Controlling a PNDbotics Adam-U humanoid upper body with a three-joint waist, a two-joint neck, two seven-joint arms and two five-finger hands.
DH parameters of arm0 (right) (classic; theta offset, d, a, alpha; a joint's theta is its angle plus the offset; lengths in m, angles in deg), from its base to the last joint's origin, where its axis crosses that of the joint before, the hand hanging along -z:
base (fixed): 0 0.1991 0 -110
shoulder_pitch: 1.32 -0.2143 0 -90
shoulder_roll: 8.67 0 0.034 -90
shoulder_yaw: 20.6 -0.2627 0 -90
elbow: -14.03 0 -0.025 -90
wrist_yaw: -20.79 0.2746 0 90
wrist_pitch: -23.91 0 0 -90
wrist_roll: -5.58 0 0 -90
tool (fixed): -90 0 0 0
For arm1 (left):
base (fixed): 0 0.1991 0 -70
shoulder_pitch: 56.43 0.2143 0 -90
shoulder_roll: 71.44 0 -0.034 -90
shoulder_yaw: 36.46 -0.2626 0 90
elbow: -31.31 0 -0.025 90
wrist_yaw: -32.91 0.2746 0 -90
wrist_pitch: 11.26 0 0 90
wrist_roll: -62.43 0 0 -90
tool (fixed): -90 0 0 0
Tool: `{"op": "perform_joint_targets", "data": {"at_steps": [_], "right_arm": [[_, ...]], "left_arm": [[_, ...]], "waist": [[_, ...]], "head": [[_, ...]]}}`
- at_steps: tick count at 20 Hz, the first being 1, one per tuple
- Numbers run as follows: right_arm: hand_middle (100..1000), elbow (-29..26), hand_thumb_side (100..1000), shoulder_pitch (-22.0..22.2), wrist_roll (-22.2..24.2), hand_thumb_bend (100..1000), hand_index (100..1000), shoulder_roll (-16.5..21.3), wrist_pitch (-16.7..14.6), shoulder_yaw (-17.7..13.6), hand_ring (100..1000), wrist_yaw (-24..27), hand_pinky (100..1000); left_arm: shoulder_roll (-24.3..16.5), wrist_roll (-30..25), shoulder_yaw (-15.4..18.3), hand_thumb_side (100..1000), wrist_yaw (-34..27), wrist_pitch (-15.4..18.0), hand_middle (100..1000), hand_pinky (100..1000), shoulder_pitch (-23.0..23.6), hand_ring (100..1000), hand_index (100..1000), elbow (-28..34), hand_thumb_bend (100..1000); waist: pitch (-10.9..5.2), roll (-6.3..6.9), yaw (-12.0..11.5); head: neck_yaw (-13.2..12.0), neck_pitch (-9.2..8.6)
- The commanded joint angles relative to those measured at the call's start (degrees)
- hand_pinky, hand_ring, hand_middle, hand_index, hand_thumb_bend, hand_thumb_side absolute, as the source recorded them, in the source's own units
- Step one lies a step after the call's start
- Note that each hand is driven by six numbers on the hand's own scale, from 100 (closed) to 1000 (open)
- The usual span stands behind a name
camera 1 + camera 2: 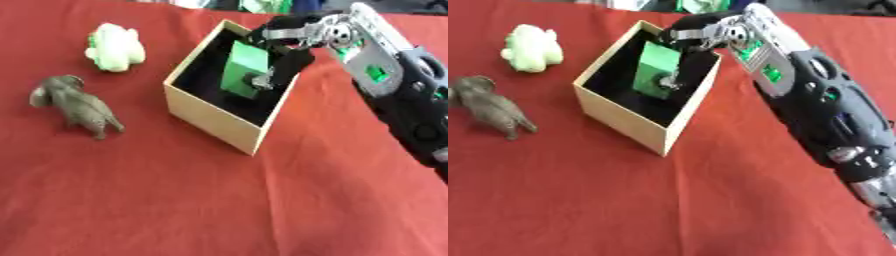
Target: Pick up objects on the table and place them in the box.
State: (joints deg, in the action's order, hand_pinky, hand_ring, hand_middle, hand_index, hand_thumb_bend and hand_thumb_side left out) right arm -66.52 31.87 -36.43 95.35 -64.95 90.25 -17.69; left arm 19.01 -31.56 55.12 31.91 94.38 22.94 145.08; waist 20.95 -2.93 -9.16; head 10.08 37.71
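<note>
Block (244, 69) green, long axis near upright, in box (210, 117) | right robot hand (284, 47) gripping it

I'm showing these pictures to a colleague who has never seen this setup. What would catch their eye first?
First, the robot's right hand reaching in from the upper right, holding a green block inside the cream box with a dark interior. Then, left of the box on the red cloth, a grey elephant figure and, behind it, a pale green toy.

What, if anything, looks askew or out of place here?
Nothing looks damaged or spilled. The green block sits tilted inside the box, with the right hand over it. The elephant figure and pale green toy remain on the cloth.
</note>
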Motion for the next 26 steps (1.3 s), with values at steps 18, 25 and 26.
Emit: {"op": "perform_joint_targets", "data": {"at_steps": [18, 25, 26], "right_arm": [[751, -5.49, 795, -1.02, 1.08, 188, 1000, 1.8, -3.61, -3.35, 880, -2.52, 864], [773, -5.81, 764, -1.03, 2.49, 313, 1000, 2.11, -5.82, -2.58, 911, -2.09, 879], [776, -5.56, 772, -1.01, 2.43, 317, 1000, 2.15, -6.04, -2.48, 911, -2.18, 880]], "left_arm": [[-0.37, -0.88, -0.02, 802, -0.67, -0.01, 554, 630, -0.4, 594, 730, 0.82, 103], [-0.39, -1.26, -0.02, 803, -0.78, -0.17, 554, 630, -0.4, 594, 729, 0.82, 102], [-0.38, -1.31, -0.03, 803, -0.79, -0.22, 553, 630, -0.39, 594, 729, 0.82, 102]], "waist": [[-1.43, 0.27, 0.54], [-1.49, 0.2, 0.58], [-1.48, 0.16, 0.58]], "head": [[-0.04, -0.46], [0.05, -0.32], [0.08, -0.28]]}}
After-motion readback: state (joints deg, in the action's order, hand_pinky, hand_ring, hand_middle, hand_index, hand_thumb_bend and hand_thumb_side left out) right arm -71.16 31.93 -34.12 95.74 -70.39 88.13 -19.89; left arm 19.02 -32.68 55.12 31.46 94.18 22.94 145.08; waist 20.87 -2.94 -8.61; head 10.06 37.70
